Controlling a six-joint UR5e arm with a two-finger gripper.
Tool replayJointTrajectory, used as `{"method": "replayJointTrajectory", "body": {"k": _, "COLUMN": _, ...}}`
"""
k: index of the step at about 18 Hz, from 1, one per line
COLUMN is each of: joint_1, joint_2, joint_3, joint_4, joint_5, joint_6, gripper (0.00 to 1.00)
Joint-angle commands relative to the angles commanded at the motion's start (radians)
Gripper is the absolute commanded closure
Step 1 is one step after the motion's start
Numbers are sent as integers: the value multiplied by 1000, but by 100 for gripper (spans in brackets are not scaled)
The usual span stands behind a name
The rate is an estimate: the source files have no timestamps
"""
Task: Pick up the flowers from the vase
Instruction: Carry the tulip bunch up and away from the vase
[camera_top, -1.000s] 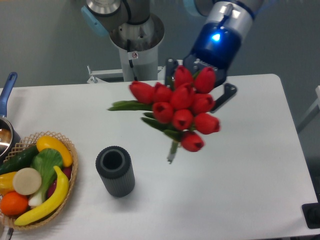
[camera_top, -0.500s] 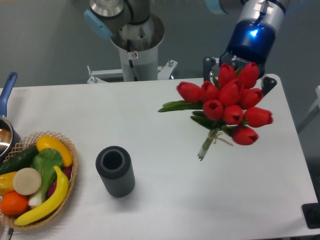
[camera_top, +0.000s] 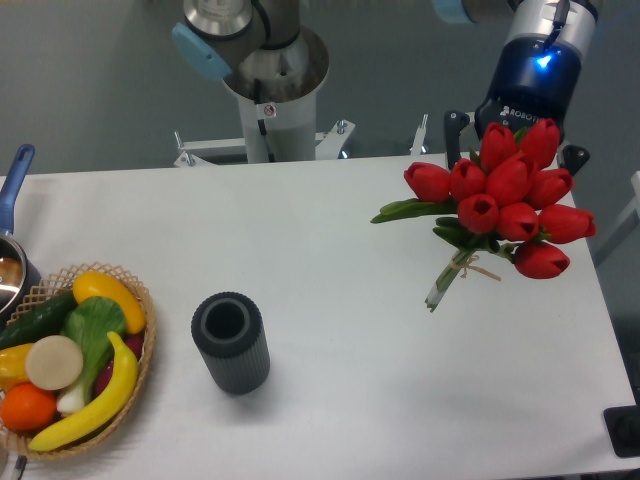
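Note:
The flowers (camera_top: 505, 200), a bunch of red tulips with green leaves and tied stems, hang in the air over the right side of the white table, stems pointing down and left. My gripper (camera_top: 513, 148) is shut on the bunch from behind; its dark fingers (camera_top: 455, 132) show on either side of the blooms. The vase (camera_top: 231, 343), a short dark grey ribbed cylinder, stands upright with nothing in it at the front left of the table, far from the gripper.
A wicker basket (camera_top: 148, 345) with a banana and other fruit and vegetables sits at the front left edge. A pot with a blue handle (camera_top: 14, 185) is at the far left. The robot's base column (camera_top: 272, 95) stands behind the table.
The gripper has carried the flowers to the right and slightly up, farther from the vase. The vase and basket have not moved.

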Motion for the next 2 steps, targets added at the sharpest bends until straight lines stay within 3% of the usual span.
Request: {"method": "replayJointTrajectory", "body": {"k": 2, "joint_1": 3, "joint_2": 0, "joint_3": -9, "joint_4": 2, "joint_5": 0, "joint_6": 2, "gripper": 57}}
